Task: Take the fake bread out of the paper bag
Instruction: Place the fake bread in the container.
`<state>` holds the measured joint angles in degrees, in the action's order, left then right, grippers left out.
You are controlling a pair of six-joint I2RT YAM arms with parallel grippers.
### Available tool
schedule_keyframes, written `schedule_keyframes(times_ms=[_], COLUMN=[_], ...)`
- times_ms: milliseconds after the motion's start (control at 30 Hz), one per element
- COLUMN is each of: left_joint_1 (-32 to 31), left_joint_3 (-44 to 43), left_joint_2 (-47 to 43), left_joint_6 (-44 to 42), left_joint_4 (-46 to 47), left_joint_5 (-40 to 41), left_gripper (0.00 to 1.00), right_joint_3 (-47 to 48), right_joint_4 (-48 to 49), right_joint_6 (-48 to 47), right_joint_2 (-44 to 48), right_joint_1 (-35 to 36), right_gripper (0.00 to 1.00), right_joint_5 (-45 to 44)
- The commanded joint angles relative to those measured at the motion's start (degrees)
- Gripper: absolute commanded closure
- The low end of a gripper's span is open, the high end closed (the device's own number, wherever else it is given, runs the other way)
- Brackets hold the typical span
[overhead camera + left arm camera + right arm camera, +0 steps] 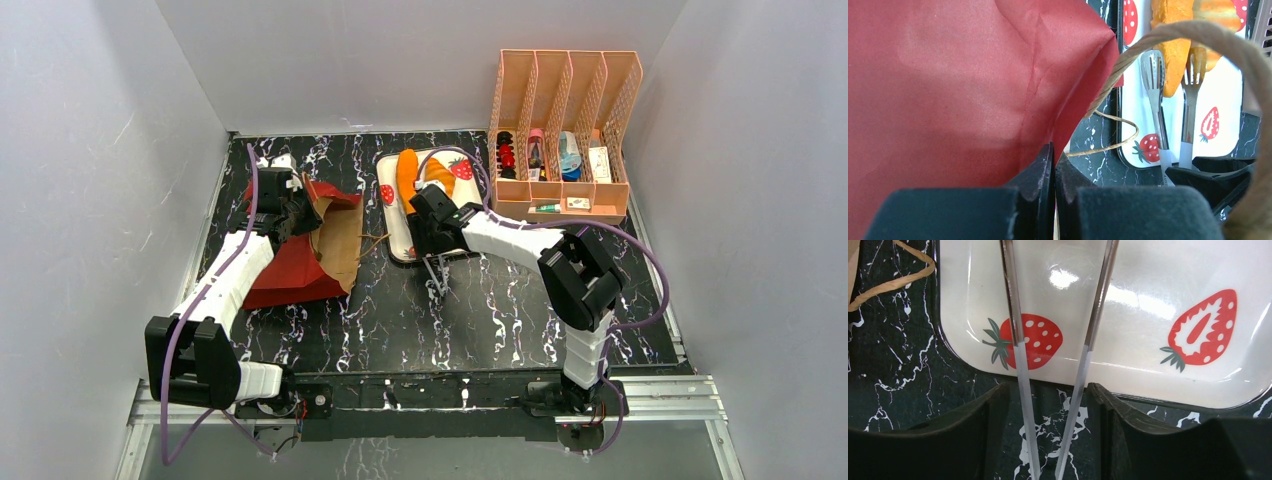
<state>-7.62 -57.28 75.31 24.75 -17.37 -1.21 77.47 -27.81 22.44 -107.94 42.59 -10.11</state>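
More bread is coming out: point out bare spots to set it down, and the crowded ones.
Free: the black marble table between the red-and-brown paper bag and the right arm, toward the near edge; also the near end of the white strawberry-print tray, below the metal tongs. Crowded: the tray's far end, holding orange toy bread, and the pink slotted organizer.

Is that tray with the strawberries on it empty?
No, the top view shows orange fake bread lying on the strawberry tray, so it is not empty.
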Motion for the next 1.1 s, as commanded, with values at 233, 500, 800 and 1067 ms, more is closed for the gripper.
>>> schedule_keyframes(times_ms=[233,500,800,1067], left_joint_1=[-0.02,-0.02,-0.03,-0.03], left_joint_3=[-0.64,-0.18,-1.17,-0.7], left_joint_2=[-2.6,-3.43,-4.31,-5.15], left_joint_6=[-0.17,0.56,0.4,1.0], left_joint_4=[-0.43,-0.67,-2.27,-2.23], left_joint_5=[-1.95,-2.13,-1.51,-1.27], left_gripper=[1.0,1.0,1.0,1.0], right_joint_3=[-0.6,-1.72,-3.74,-6.08], right_joint_4=[2.72,3.74,5.84,6.25], right_joint_6=[-0.53,-0.93,-0.89,-0.89], right_joint_2=[2.29,1.02,-1.1,1.19], right_joint_1=[-0.14,-0.16,-0.18,-0.14], right_gripper=[0.4,0.38,0.46,0.5], right_joint_5=[0.82,-0.85,0.7,1.48])
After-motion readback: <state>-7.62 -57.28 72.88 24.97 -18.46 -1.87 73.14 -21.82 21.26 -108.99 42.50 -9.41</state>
